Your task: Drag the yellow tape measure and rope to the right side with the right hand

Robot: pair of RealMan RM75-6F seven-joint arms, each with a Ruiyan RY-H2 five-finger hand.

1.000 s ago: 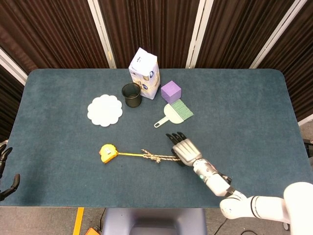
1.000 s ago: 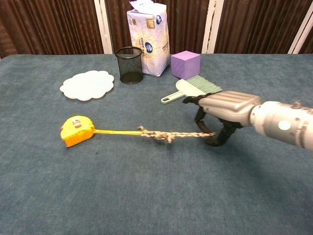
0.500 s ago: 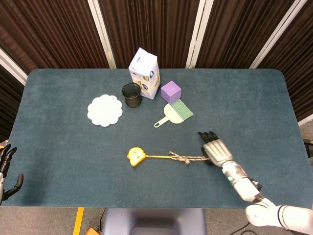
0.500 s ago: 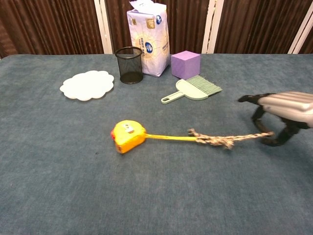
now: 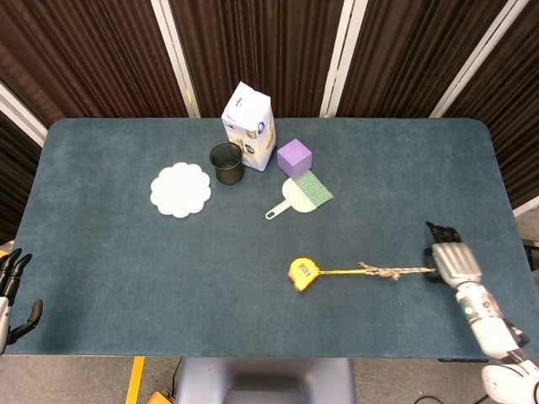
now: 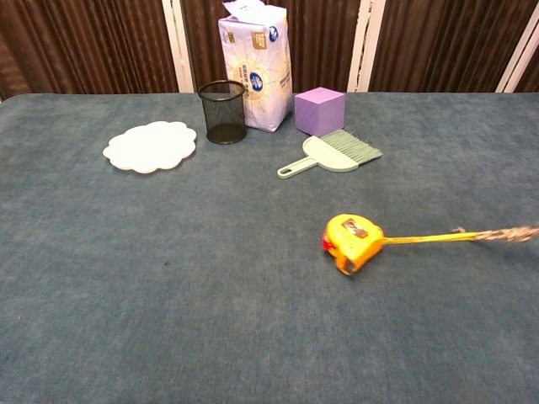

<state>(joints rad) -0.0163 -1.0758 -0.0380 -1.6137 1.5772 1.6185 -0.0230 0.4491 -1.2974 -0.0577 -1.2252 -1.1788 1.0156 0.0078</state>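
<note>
The yellow tape measure (image 5: pixel 303 273) (image 6: pixel 351 241) lies on the blue table right of centre, its yellow blade stretched rightward to a frayed brown rope (image 5: pixel 394 271) (image 6: pixel 509 234). My right hand (image 5: pixel 452 261) holds the rope's far end near the table's right edge, fingers pointing away from me; it shows only in the head view. The rope runs off the right edge of the chest view. My left hand (image 5: pixel 12 290) hangs off the table's left front corner with fingers apart and nothing in it.
At the back stand a white paper bag (image 5: pixel 250 126), a black mesh cup (image 5: pixel 226 162) and a purple cube (image 5: pixel 295 157). A green hand brush (image 5: pixel 301 194) lies in front of the cube. A white scalloped mat (image 5: pixel 180 188) lies at the left.
My right hand has pulled the rope rightward, and the tape measure has slid from the left-centre of the table to right of centre. The left hand stays put.
</note>
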